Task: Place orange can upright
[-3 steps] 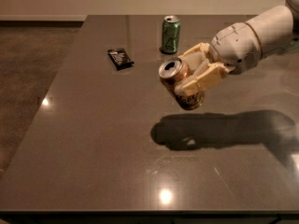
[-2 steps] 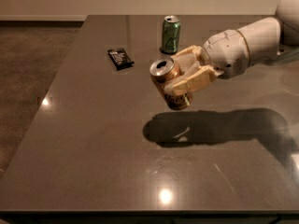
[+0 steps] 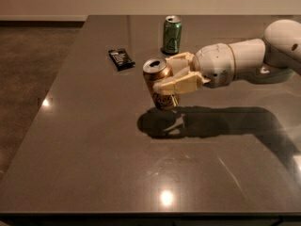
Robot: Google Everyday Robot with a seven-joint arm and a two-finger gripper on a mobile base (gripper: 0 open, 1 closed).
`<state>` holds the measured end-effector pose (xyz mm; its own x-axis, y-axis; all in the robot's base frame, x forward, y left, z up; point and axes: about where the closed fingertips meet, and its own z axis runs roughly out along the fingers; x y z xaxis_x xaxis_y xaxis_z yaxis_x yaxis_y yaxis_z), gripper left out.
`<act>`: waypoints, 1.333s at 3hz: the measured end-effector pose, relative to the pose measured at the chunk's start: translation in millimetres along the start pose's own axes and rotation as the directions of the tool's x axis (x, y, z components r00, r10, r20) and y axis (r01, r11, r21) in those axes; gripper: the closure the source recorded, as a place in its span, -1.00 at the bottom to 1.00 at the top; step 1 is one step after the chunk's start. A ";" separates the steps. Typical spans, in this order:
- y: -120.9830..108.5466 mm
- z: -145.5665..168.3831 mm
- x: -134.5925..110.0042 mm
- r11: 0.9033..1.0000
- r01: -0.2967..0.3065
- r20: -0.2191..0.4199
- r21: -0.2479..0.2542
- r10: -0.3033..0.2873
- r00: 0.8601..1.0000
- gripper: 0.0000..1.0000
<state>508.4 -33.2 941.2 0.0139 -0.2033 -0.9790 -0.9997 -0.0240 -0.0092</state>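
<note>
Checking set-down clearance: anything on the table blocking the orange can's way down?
Nothing visible. The gripper holds the orange can above the table, with only shadow on the surface beneath. The green can stands farther back and the dark packet lies back-left, both well apart.

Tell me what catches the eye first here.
The cream two-finger gripper, mid-table, clamps an orange-brown and gold aluminium drink can, tilted slightly, above the dark glossy table, where it casts a broad shadow. Behind it stands an upright green aluminium can, with a flat black packet to its left in the picture.
</note>
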 end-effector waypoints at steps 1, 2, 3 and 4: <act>-8.1 7.7 6.3 0.999 -0.021 0.053 0.025 0.019 0.998 1.00; -13.6 14.5 14.0 0.999 -0.033 0.108 0.029 0.030 0.994 1.00; -16.8 18.2 19.9 0.999 -0.045 0.175 0.018 0.041 0.984 0.66; -20.8 18.1 24.6 0.999 -0.050 0.222 0.015 0.046 0.974 0.17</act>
<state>529.2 -20.0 913.5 -0.0368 0.0183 -0.9992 -0.9993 0.0009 0.0369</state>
